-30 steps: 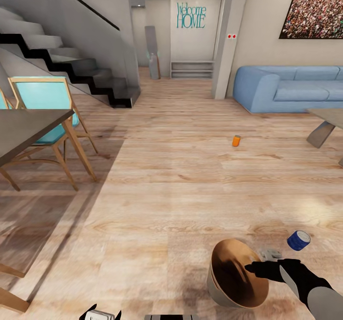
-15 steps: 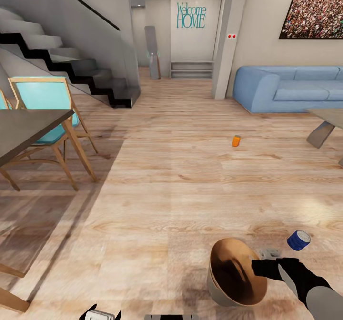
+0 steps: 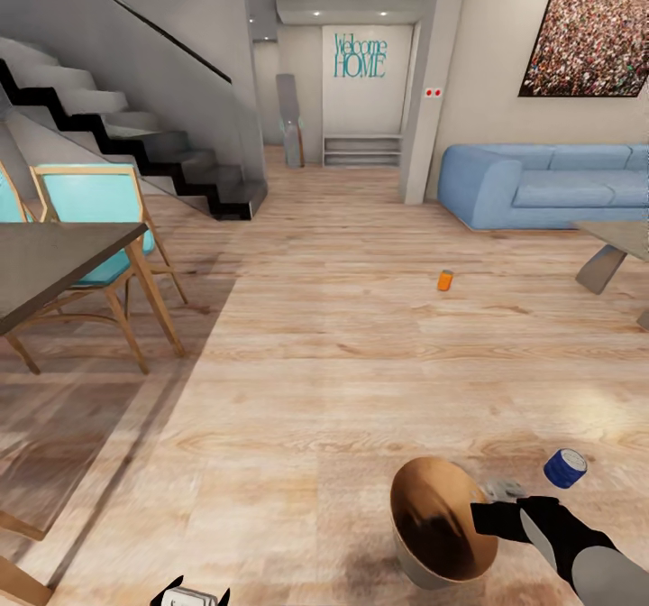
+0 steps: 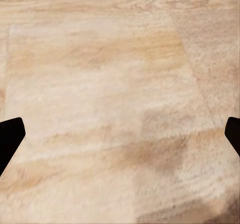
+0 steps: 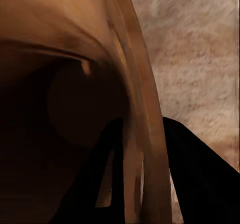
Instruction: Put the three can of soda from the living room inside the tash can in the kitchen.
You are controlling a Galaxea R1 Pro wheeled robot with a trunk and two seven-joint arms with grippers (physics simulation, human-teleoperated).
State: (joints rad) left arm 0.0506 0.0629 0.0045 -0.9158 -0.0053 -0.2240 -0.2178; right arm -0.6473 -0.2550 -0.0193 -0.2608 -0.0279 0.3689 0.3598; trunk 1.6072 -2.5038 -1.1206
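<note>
Presently the right gripper (image 3: 482,518) pinches the trash can (image 3: 433,534) rim between its fingers; light, rigid, prone to tip. Blue soda can (image 3: 565,467) lies beyond the fingertips. Left gripper (image 4: 120,134) spread.

The bin (image 3: 424,547), pale outside and copper-brown inside, tilts with its rim pinched between the right gripper (image 3: 482,518) fingers. A dark blue can (image 3: 564,467) stands upright just beyond the gripper; an orange can (image 3: 445,280) stands far ahead.
</note>
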